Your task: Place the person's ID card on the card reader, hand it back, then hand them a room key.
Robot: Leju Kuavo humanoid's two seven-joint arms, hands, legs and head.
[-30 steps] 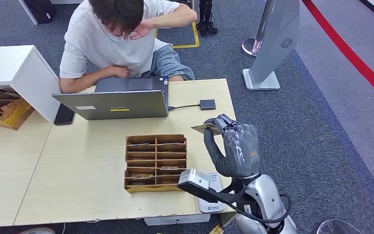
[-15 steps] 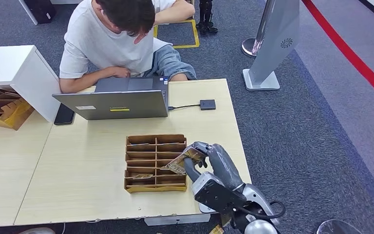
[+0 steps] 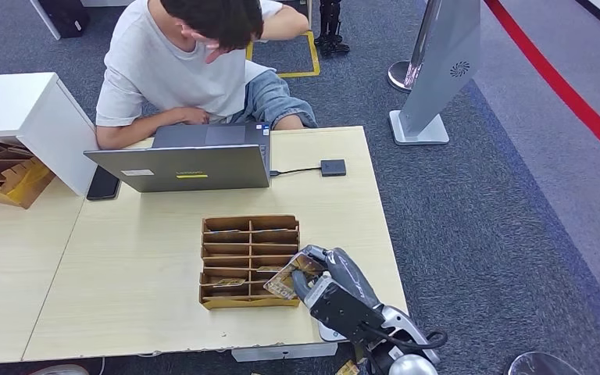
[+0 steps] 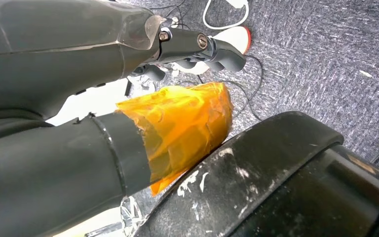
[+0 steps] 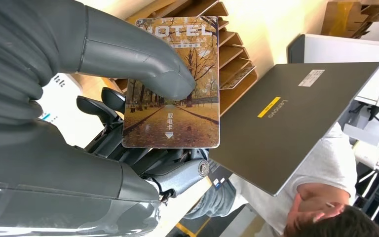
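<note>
One glossy hotel key card (image 5: 172,84), rectangular with an autumn-tree print, pinched between thumb and dark fingers of the right hand (image 3: 336,277), just over the near right corner of the brown slotted card tray (image 3: 250,262) on the pale wooden table (image 3: 133,273). Left hand: cannot tell.

Laptop (image 3: 180,166) stands on the table (image 3: 125,266) behind the card organizer (image 3: 248,262).

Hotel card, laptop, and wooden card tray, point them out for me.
hotel card (image 5: 177,89), right wrist view, printed face.
laptop (image 3: 191,166), head view, back of lid.
wooden card tray (image 3: 238,234), head view, upper dividers.
</note>
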